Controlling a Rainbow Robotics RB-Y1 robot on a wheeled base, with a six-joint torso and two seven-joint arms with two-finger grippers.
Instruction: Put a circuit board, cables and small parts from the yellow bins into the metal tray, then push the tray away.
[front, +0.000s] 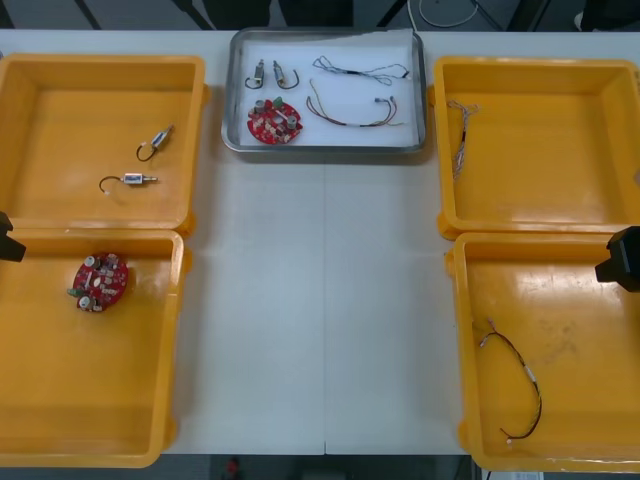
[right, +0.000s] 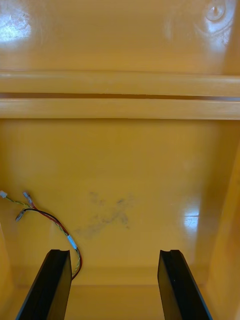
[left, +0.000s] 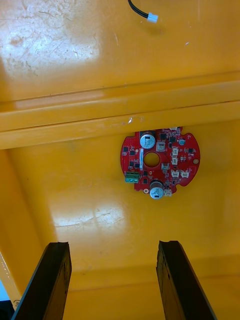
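Hanging spread and empty, left gripper (left: 112, 247) and right gripper (right: 114, 252) — well back from the loaded metal tray (front: 325, 150), one either side. Looks an even reach for pushing.

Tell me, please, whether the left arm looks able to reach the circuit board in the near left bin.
Probably yes: the left gripper hangs open over that bin, and the circuit board lies alone ahead of its fingers, nothing between.
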